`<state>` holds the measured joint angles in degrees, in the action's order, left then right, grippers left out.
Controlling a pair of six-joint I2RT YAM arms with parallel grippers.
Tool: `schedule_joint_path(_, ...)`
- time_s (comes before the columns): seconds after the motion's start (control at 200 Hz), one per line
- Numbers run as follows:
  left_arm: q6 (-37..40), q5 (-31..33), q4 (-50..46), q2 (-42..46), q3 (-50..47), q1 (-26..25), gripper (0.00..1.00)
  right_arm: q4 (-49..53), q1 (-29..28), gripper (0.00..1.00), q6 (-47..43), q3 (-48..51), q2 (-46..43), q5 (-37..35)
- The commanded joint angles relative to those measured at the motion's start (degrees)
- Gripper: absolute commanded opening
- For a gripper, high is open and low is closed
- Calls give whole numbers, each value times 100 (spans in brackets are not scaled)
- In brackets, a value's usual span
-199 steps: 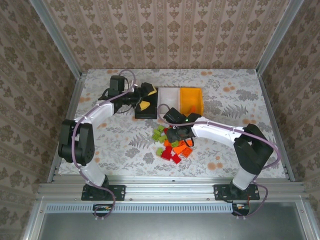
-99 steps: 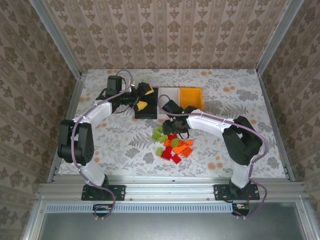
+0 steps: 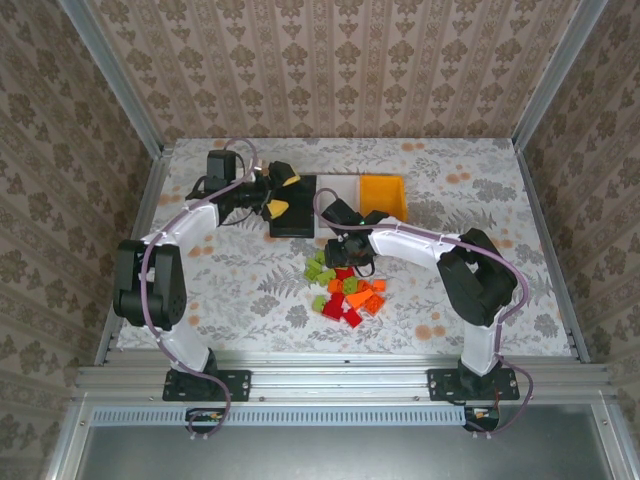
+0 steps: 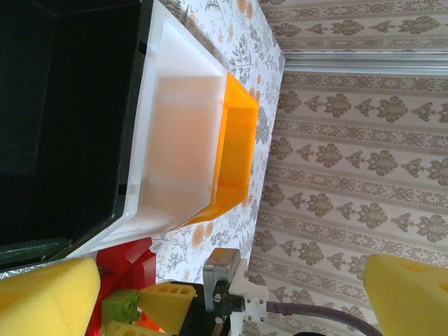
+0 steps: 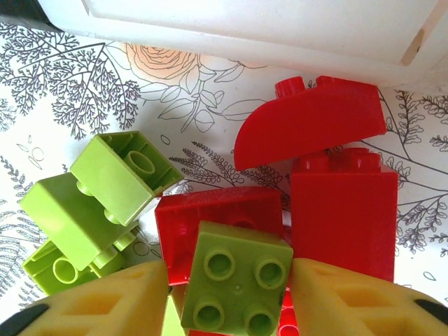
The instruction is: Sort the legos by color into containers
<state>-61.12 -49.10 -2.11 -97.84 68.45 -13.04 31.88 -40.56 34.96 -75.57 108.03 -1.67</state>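
The containers stand in a row at the back: black bin (image 3: 293, 215), white bin (image 3: 338, 188), orange bin (image 3: 383, 195). Red, orange and lime green legos (image 3: 348, 292) lie piled in front of them. My right gripper (image 3: 352, 252) is down at the pile's far edge, close to the white bin (image 5: 231, 21). Its yellow pads (image 5: 105, 304) are closing around a lime green four-stud lego (image 5: 238, 283), which lies on a red brick (image 5: 210, 217). My left gripper (image 3: 277, 193) hovers open and empty over the black bin's left end, facing the three bins: black bin (image 4: 70, 119), white bin (image 4: 182, 140), orange bin.
Other red bricks (image 5: 343, 210) and green bricks (image 5: 91, 203) crowd the one between the pads. The white bin's wall is just beyond the right fingers. An orange piece lies in the orange bin (image 3: 385, 215). Cage posts and wallpapered walls ring the table (image 3: 240, 290).
My right gripper swung from the pile's middle toward the white bin, and its jaws narrowed around the green lego. The left gripper drifted a little left and back, still open.
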Motion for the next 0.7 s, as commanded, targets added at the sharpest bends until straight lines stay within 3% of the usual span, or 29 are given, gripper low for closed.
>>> schedule_joint_path(0.0,-66,-120,102,196,49,21,99,128,-58,46,68,91,139,-54)
schedule_joint_path(0.36,-42,-82,105,77,29,10,99,458,-334,41,-177,-165,375,-855)
schedule_joint_path(0.7,-14,-73,103,11,37,21,99,384,-430,36,-262,31,-154,-1086)
